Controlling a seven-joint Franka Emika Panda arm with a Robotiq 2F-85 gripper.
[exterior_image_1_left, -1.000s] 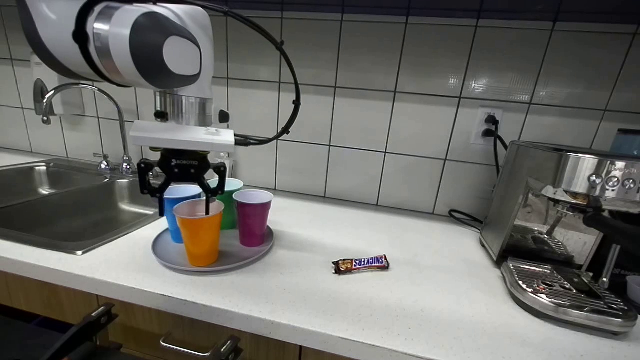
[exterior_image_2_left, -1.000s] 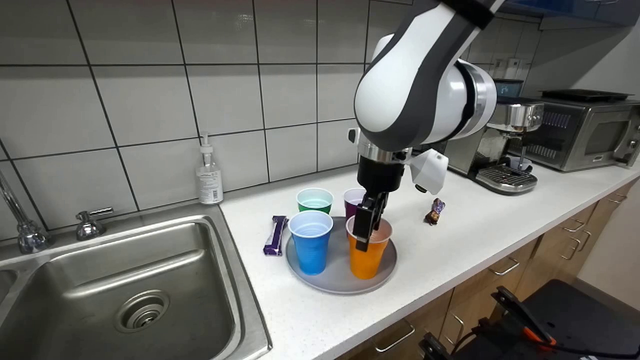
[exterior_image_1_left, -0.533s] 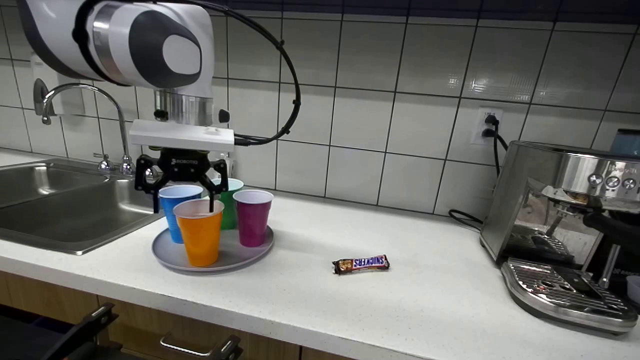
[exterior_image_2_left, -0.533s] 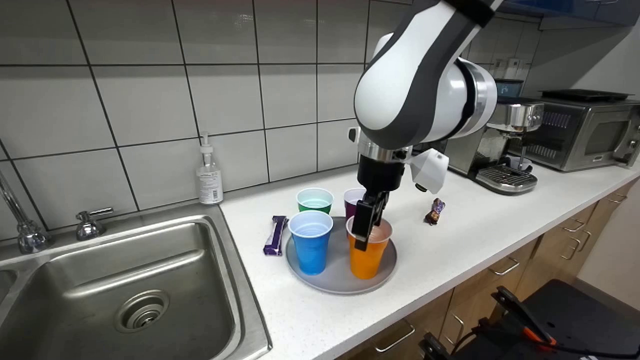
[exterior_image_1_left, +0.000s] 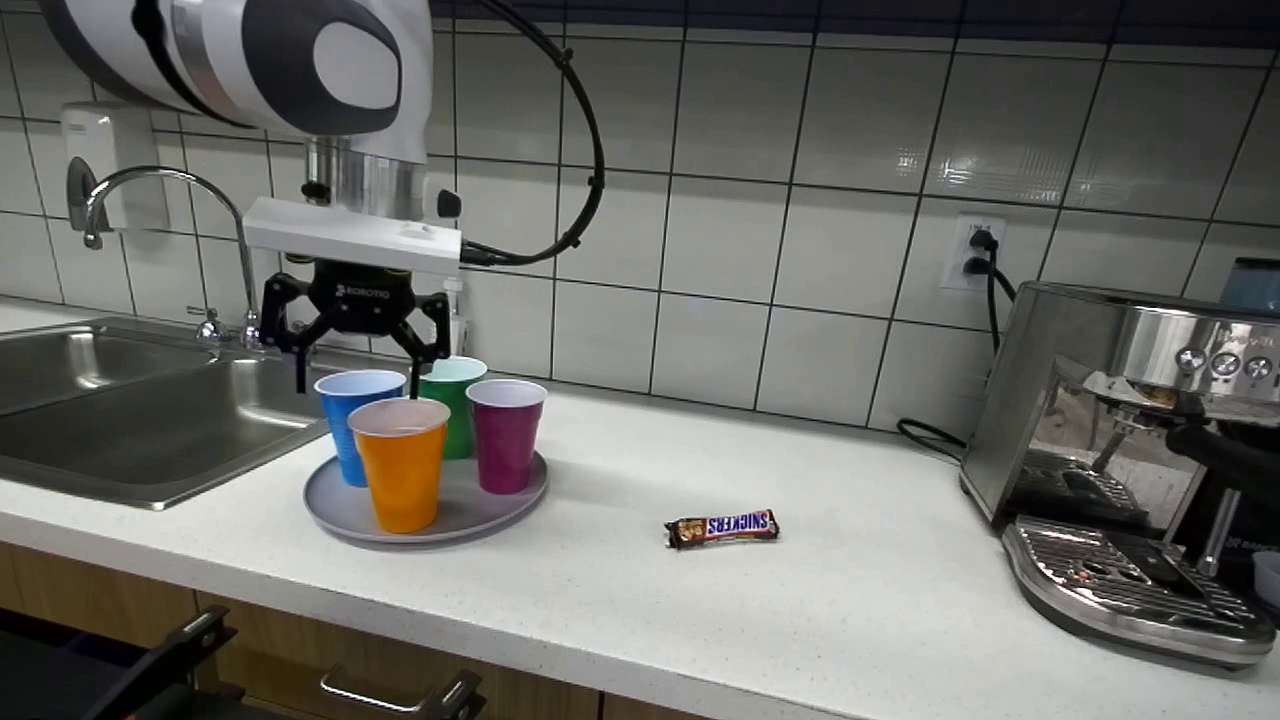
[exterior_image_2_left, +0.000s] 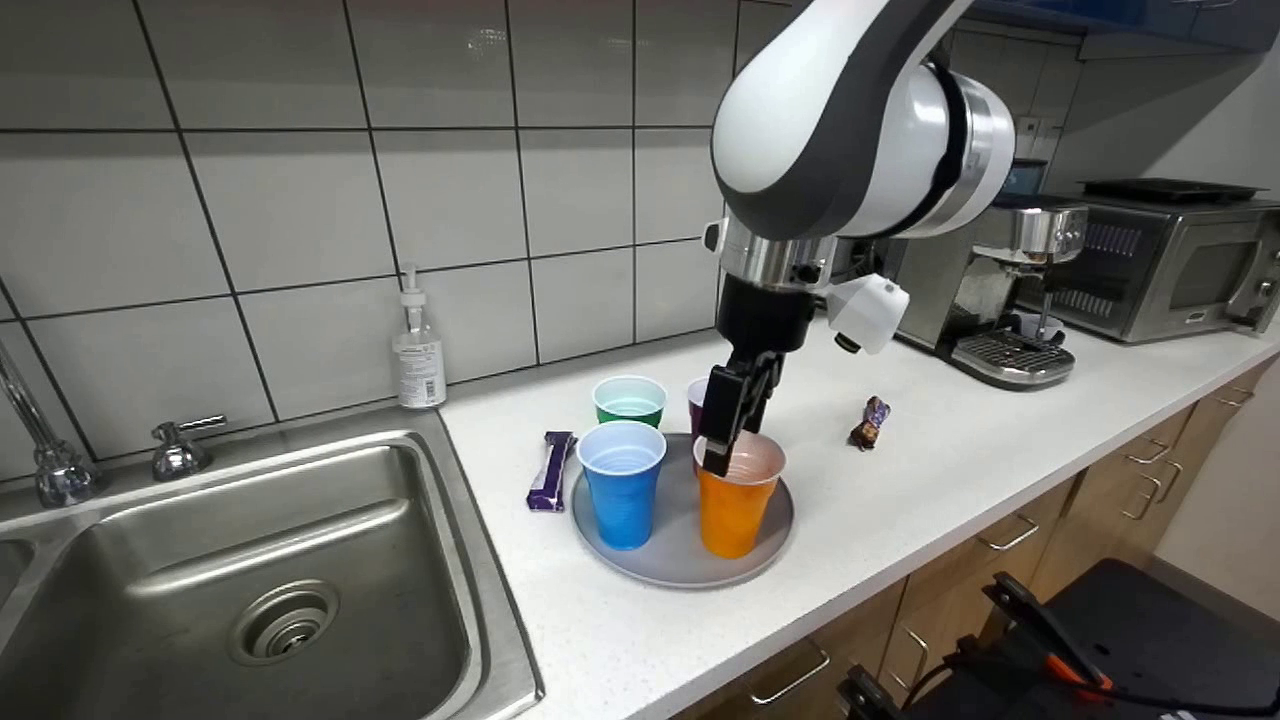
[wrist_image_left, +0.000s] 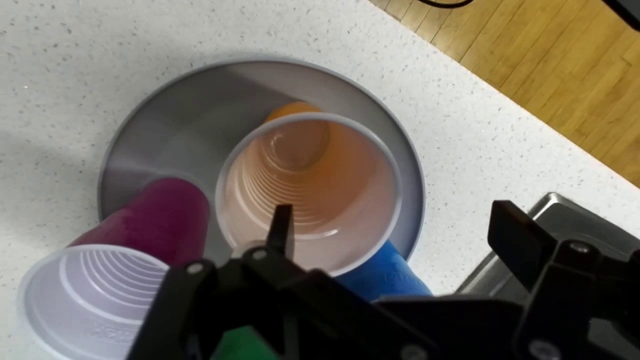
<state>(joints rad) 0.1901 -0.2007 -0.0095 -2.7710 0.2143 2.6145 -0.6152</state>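
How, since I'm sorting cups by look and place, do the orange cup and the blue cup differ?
Inside, the orange cup looks peachy, the blue cup pale bluish. The orange cup stands nearer the front edge of the counter, the blue cup nearer the sink. The wrist view shows the orange cup's bottom; the blue cup there is largely hidden. Both stand upright on the gray plate.
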